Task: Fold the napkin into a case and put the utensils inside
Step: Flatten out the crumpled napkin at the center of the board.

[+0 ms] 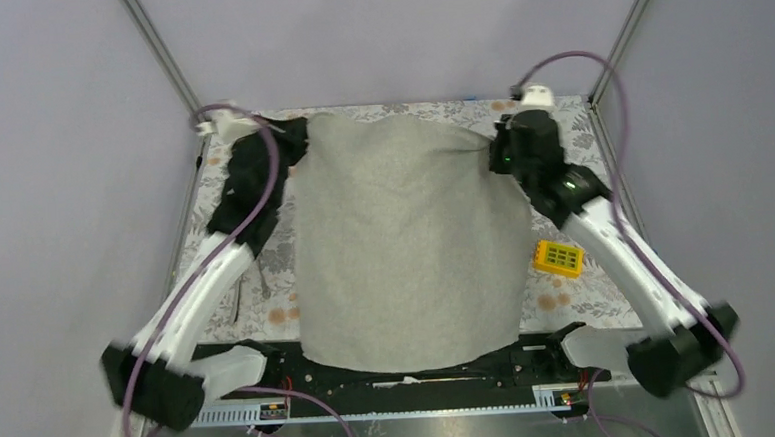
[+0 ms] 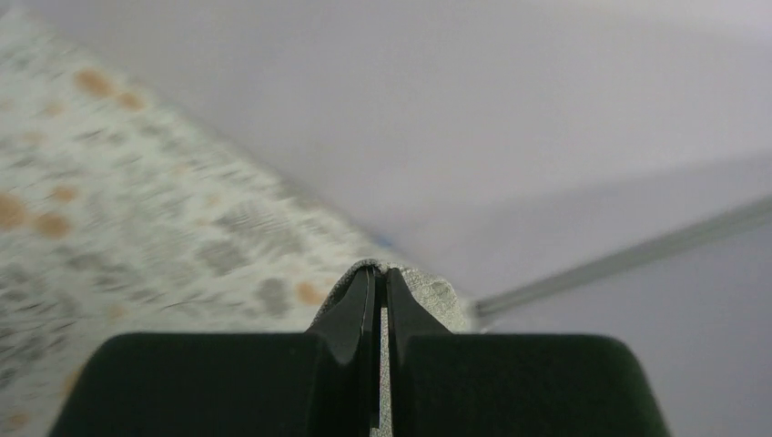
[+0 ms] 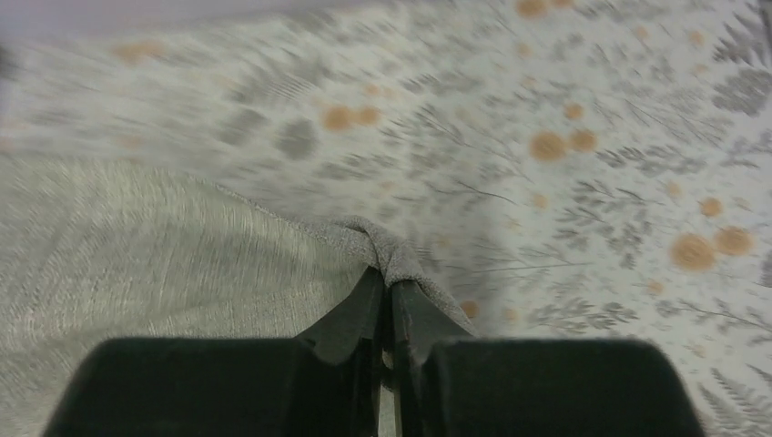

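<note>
Grey napkin (image 1: pixel 405 238) corners sit pinched tight in my left gripper (image 2: pixel 380 273), arm stretched to 11 o'clock, and right gripper (image 3: pixel 390 284), at 1 o'clock.

**Grey napkin held up by its two far corners**

The napkin (image 1: pixel 405 238) is a large, plain light-grey cloth. It is spread open and unfolded down the middle of the surface (image 1: pixel 588 298), and its near edge reaches past the front. Both far corners are bunched and pinched tight, one in the left gripper (image 2: pixel 380 284) and one in the right gripper (image 3: pixel 387 278). The utensils (image 1: pixel 237 303), slim and silvery, lie just left of it and are hard to make out.
</note>
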Robot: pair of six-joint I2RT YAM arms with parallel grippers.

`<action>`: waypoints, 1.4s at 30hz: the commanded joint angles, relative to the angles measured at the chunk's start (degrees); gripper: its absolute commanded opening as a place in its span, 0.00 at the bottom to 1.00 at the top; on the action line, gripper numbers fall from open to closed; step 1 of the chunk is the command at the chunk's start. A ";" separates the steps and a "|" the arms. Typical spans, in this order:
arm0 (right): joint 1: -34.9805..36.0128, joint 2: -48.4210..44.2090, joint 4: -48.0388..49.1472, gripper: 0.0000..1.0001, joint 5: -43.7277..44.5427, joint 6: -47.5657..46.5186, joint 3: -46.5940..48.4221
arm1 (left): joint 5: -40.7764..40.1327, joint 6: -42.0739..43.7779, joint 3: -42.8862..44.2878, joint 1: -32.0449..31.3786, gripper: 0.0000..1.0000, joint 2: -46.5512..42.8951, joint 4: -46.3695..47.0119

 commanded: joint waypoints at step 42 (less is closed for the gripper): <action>-16.74 54.15 21.22 0.94 -20.03 3.56 9.87 | 28.22 -11.94 -0.50 10.24 0.99 57.78 27.94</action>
